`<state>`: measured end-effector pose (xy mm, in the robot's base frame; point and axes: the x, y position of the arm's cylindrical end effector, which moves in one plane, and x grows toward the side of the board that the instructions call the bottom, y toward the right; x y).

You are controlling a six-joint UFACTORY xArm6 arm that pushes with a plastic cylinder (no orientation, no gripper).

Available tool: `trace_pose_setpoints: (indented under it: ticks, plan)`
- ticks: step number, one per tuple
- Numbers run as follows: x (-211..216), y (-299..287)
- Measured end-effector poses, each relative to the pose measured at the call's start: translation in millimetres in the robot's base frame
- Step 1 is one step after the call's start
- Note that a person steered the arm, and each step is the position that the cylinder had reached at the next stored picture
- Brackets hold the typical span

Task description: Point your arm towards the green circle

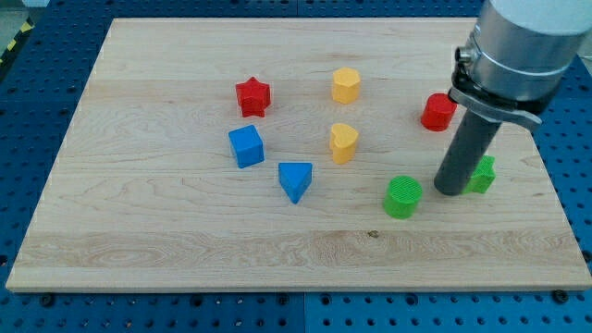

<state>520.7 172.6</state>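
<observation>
A pale wooden board (185, 240) lies on a blue perforated counter (46, 83), and eight small coloured blocks sit on it. The landmark here is the green circle (403, 197), a short ribbed cylinder standing in the board's lower right part.

The arm comes in from the view's top right: a wide grey housing (523, 42) with a black clamp beneath it, narrowing to a straight dark rod (465, 148). This end effector has nothing that opens or closes and it holds nothing. My tip (451, 192) rests on the board just to the right of the green circle, with a thin strip of bare wood between the two, so they are near but apart.

Right of the green circle, beyond the rod, a second green block (483, 174) peeks out, partly hidden, so its shape cannot be made out. Above and to the right of the green circle stands a red cylinder (438, 112), close to the rod's upper part.

Above and to the left of the green circle is a yellow heart-like block (343, 142), and higher up a yellow hexagonal block (346, 85). Left of the green circle, at nearly the same height, lies a blue triangle (295, 179). Farther left and slightly higher is a blue cube (246, 146), and above that, farthest from the green circle, a red star (252, 96).
</observation>
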Motion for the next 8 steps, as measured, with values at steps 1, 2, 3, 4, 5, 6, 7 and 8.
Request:
trace_pose_setpoints:
  ticks: [1, 2, 3, 4, 5, 6, 7, 8]
  plan:
    - [19, 3]
    - [28, 1]
    - [28, -6]
    - [32, -14]
    - [39, -24]
    - [40, -27]
    - [41, -33]
    - [41, -39]
